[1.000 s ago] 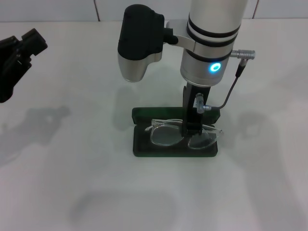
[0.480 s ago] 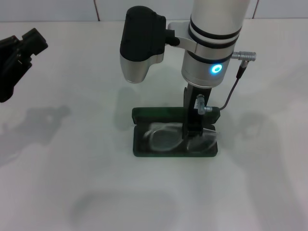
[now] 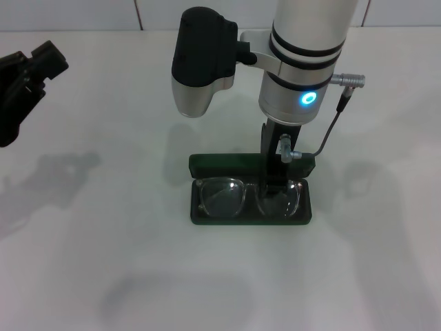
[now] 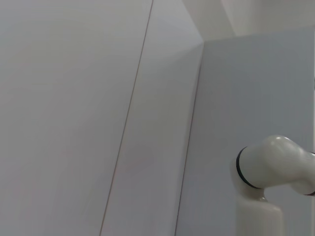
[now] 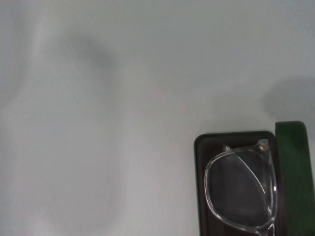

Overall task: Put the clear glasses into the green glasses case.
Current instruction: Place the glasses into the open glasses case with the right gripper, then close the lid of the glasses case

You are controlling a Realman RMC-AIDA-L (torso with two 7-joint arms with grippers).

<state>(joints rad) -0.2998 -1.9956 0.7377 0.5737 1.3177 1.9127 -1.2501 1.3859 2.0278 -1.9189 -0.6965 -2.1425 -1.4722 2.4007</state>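
Table (image 3: 358, 262): white, bare surface spread under everything in the head view.
Right arm (image 3: 306, 62): reached straight down over the middle of the case, blue ring light lit.
Left gripper (image 3: 24, 79): black, parked near the table's far left edge, well apart from the case; open or closed, cannot tell.
Green glasses case (image 3: 207, 164): lay open on the table, lid raised along the far side.
Clear glasses (image 3: 220, 198): lay flat inside the case's dark tray, lenses side by side.
Right gripper (image 3: 273, 189): stood at the bridge of the glasses, inside the case; finger spread hidden, cannot tell.
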